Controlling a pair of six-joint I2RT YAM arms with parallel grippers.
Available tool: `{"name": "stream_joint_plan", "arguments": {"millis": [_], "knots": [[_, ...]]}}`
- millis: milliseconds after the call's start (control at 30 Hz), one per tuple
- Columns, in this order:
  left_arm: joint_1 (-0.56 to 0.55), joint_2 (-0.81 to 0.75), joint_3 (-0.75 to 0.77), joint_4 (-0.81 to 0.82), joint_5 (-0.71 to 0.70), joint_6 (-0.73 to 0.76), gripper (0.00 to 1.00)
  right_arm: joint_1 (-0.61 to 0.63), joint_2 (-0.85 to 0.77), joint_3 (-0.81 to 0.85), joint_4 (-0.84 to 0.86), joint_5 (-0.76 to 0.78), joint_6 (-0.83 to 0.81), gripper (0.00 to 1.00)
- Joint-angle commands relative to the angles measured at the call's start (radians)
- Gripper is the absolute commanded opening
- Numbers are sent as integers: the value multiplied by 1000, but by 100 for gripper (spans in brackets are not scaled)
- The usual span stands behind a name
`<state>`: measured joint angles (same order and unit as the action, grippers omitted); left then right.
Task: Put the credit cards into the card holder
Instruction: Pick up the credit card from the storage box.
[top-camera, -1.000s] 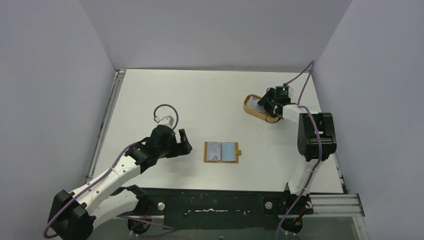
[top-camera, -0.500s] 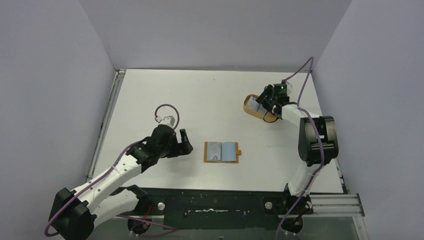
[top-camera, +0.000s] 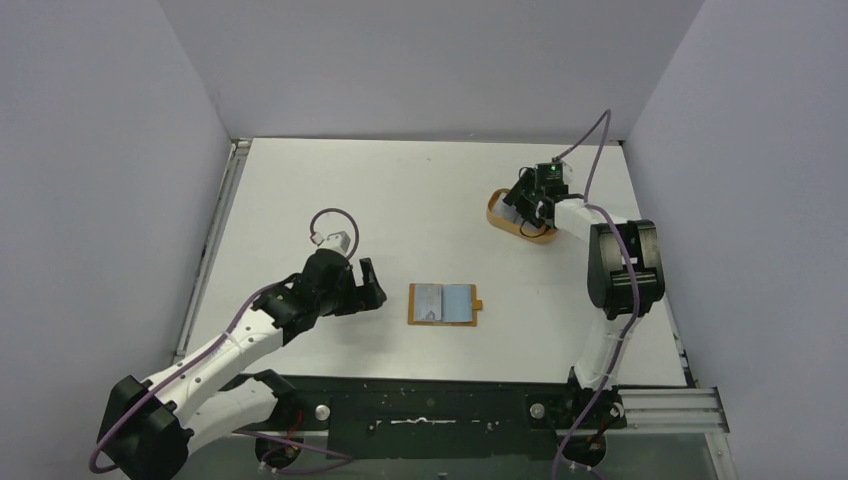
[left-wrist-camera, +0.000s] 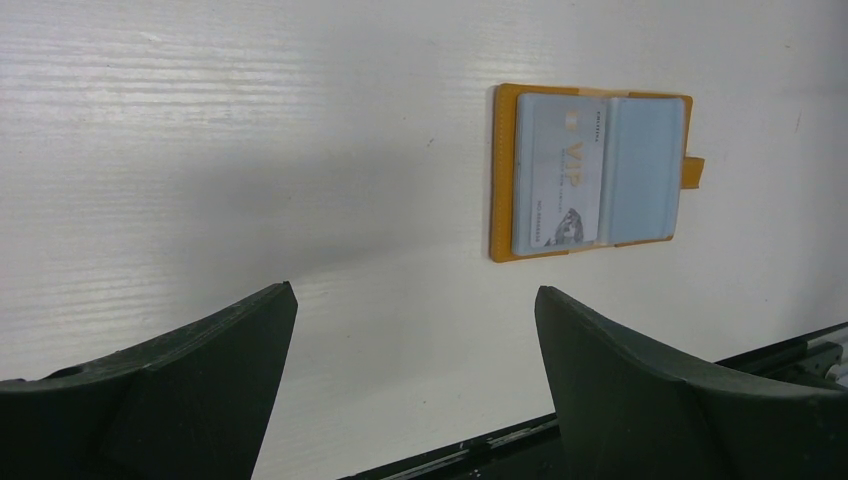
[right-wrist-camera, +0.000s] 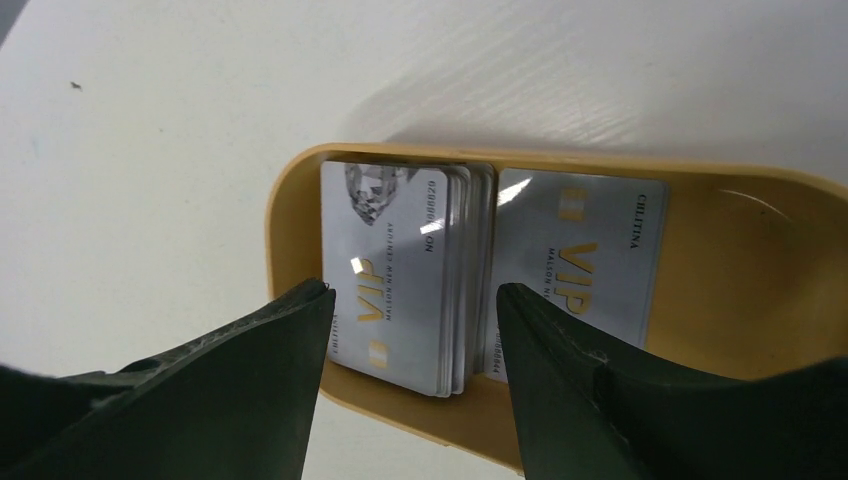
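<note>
Nearest you, your left gripper (left-wrist-camera: 415, 292) hasn't moved: jaws spread wide and empty, low over the table (left-wrist-camera: 200, 150), just left of the holder (top-camera: 443, 303). The holder lies open and flat at mid-table, with one card (left-wrist-camera: 558, 170) already in its left half. Farther off, your right gripper (right-wrist-camera: 412, 290) has shifted in over the tray (right-wrist-camera: 290, 190) during the last second, jaws open above the stack (right-wrist-camera: 400, 230), with a loose card (right-wrist-camera: 585, 260) just beside it. Nothing is gripped yet; you look lined up for the next pick.
</note>
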<state>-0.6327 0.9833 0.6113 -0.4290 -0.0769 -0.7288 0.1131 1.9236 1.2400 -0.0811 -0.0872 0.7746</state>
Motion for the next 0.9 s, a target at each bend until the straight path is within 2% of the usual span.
{"name": "stream_joint_plan", "arguments": {"millis": [0,300,867], "knots": [[5,2,28,45,6,-2,89,8,16,58,-26,8,-10,62],[5,12,36,44,5,2,89,11,50,78,-69,15,-22,59],[5,25,36,45,3,0,88,-16,15,-13,-19,-6,-10,40]]}}
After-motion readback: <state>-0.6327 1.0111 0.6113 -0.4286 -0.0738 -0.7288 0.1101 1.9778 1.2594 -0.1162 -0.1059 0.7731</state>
